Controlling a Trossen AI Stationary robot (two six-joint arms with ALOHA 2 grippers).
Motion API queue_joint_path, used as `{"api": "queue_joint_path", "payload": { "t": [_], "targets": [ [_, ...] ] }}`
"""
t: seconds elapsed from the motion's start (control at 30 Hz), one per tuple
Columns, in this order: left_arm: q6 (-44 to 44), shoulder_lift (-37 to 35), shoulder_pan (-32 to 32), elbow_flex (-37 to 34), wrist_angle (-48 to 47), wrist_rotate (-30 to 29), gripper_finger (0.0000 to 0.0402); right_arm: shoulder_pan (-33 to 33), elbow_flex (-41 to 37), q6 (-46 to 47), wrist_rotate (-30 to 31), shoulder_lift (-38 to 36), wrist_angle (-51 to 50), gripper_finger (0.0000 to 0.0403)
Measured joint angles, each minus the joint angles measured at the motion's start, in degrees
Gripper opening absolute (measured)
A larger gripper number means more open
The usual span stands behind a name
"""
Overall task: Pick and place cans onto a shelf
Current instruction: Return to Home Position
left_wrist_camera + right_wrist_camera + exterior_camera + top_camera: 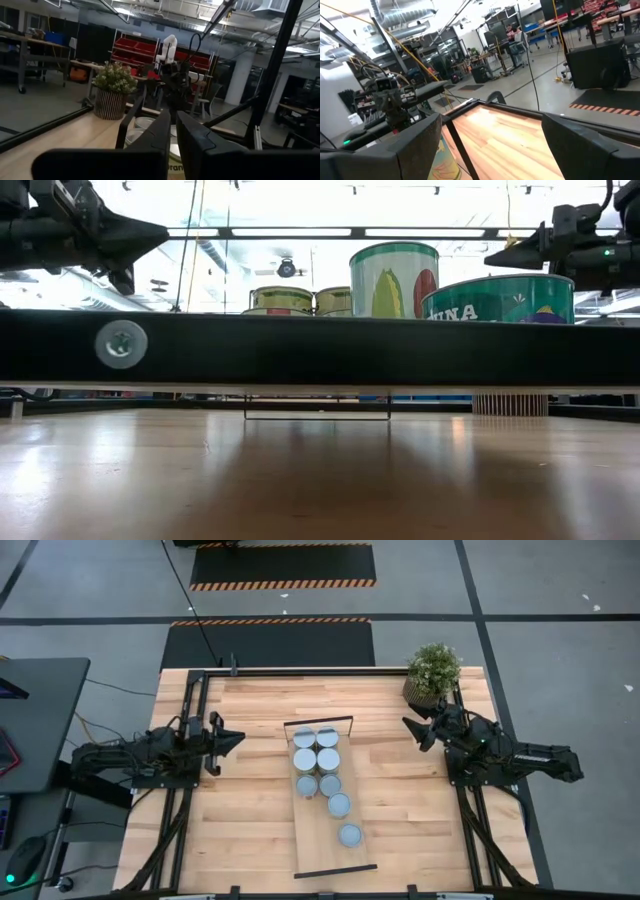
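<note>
Hands empty: left hand (173,117) pinched close, right hand (491,120) spread wide.

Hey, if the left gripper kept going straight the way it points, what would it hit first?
The left gripper points across at the cans at the far end of the shelf, so likely those first. From table level it looks raised, though; it might clear them and reach the right gripper.

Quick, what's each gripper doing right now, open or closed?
Left gripper: jaws closed, holding nothing.
Right gripper: jaws open, holding nothing.
</note>
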Motion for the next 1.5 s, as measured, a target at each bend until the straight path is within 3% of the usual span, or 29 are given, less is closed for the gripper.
{"api": "queue_joint_path", "payload": {
  "t": [1.5],
  "targets": [
    [0.3,0.0,0.0,0.0,0.0,0.0,0.0039,0.0,0.0,-0.1,-0.1,0.0,0.1,0.0352]
  ]
}}
